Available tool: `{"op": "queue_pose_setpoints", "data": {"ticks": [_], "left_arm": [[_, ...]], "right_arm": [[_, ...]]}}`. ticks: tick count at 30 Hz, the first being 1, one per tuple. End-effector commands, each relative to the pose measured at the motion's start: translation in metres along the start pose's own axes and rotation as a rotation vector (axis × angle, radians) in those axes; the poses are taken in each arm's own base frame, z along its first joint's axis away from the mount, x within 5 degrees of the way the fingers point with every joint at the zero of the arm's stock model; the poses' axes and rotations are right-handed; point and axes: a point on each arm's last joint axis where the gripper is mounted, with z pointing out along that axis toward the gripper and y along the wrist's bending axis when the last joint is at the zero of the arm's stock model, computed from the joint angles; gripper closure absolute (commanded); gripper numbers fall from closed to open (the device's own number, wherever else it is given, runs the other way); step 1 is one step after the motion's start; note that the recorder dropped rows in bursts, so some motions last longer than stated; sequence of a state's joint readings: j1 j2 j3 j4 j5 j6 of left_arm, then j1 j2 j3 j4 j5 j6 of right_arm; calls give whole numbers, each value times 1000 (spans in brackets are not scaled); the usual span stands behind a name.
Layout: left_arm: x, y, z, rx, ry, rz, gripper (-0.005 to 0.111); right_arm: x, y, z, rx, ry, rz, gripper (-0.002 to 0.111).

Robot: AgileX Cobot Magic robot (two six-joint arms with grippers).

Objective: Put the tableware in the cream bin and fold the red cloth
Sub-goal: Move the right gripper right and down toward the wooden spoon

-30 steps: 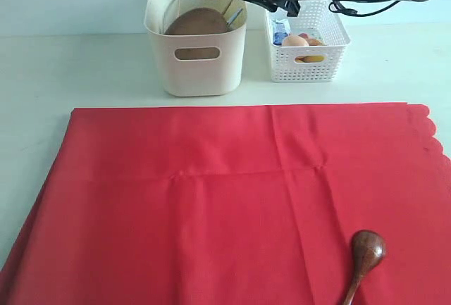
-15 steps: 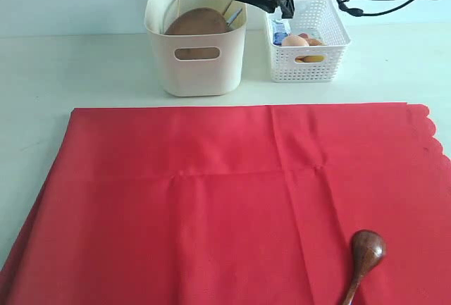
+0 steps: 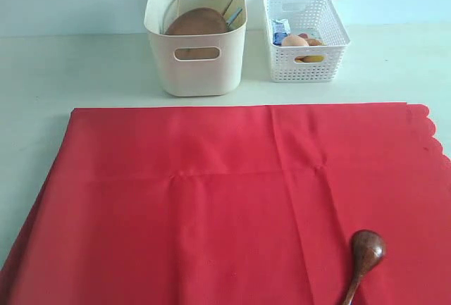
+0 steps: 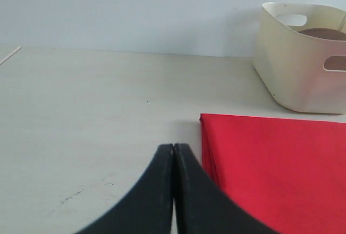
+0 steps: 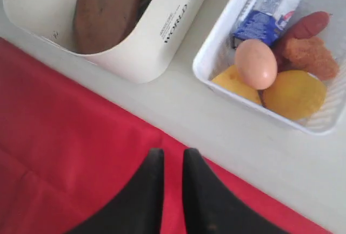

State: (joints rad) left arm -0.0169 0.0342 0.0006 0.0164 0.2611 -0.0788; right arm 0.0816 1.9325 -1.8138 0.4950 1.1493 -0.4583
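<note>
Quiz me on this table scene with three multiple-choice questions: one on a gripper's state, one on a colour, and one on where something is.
1. How do the jaws of the left gripper stand?
A. wide open
B. gripping a fork
C. shut, with nothing between them

2. What colour is the round plate inside the cream bin?
A. blue
B. brown
C. green

3. Where is the dark wooden spoon?
A. on the red cloth
B. in the cream bin
C. in the left gripper

Answers:
1 C: in the left wrist view the two black fingers meet with no gap and hold nothing.
2 B: its brown face shows above the bin's rim.
3 A: it lies on the cloth's near right part, apart from the bin.
</note>
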Motion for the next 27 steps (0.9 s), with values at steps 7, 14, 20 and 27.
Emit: {"op": "queue_pose_setpoints", "data": {"ticks": [7, 14, 20, 27], "left_arm": [[0, 0, 0, 7, 1, 0, 106], [0, 0, 0, 7, 1, 0, 106], [0, 0, 0, 7, 1, 0, 106], [0, 0, 0, 7, 1, 0, 106]], "right_arm": [[32, 53, -100, 66, -78, -64, 95], [102, 58, -72, 23, 84, -125, 95], [148, 84, -25, -28, 290, -300, 95], [196, 107, 19, 54, 476, -603, 92]]}}
